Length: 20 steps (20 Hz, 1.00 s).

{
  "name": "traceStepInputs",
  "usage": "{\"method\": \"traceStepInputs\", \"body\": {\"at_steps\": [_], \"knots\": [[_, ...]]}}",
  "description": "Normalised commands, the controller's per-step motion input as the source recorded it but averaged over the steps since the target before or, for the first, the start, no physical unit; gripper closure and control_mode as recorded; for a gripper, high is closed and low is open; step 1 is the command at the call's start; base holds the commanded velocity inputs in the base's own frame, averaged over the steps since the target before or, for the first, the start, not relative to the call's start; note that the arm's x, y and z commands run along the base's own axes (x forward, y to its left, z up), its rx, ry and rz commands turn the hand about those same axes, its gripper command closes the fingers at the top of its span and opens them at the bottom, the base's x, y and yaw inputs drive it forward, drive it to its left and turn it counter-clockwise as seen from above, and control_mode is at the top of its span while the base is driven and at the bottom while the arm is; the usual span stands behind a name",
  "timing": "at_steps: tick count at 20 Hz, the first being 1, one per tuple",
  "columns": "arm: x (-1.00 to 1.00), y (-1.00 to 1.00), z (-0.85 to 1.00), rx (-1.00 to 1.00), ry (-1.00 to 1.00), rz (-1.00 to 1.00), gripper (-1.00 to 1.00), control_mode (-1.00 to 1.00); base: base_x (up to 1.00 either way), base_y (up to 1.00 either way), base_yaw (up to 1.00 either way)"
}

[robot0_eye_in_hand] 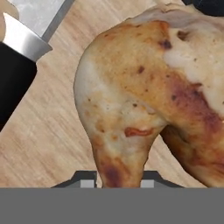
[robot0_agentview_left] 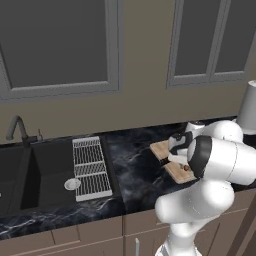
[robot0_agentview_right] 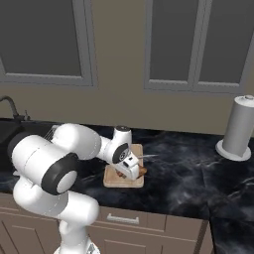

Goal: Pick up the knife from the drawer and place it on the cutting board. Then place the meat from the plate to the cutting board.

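Note:
The golden-brown meat (robot0_eye_in_hand: 144, 87) looms large in the hand view, its narrow end pinched between my two fingertips (robot0_eye_in_hand: 87, 180), so my gripper (robot0_eye_in_hand: 117, 180) is shut on it. It hangs low over the light-tan cutting board (robot0_eye_in_hand: 57, 131); whether it touches the wood I cannot tell. The knife (robot0_eye_in_hand: 17, 57) lies on the board beside it, black handle and silver blade. From the right base view, my gripper (robot0_agentview_right: 130, 171) is down at the cutting board (robot0_agentview_right: 121, 182), with the meat (robot0_agentview_right: 143, 171) and the knife blade (robot0_agentview_right: 149, 156) beside it. The plate is out of view.
A dark sink (robot0_agentview_left: 30, 175) with a faucet (robot0_agentview_left: 17, 127) lies at the left, and a white ribbed drying rack (robot0_agentview_left: 90, 167) beside it. A paper towel roll (robot0_agentview_right: 239, 126) stands at the right. A shut drawer front with a bar handle (robot0_agentview_right: 121, 218) sits under the counter.

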Motion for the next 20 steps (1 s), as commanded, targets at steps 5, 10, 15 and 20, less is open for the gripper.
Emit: {"method": "traceStepInputs", "body": {"at_steps": [5, 10, 15, 20], "knots": [[0.00, 0.00, -0.01, 0.00, 0.00, 0.05, -1.00, -1.00, 0.00, 0.00, 0.00], [-0.06, 0.00, 0.13, 0.00, 0.00, 0.03, -1.00, -1.00, 0.00, 0.00, 0.00], [-0.08, 0.00, 0.28, 0.00, 0.00, 0.02, -1.00, -1.00, 0.00, 0.00, 0.00], [-0.07, 0.00, 0.34, -0.01, 0.00, 0.02, -1.00, -1.00, 0.00, 0.00, 0.00]]}}
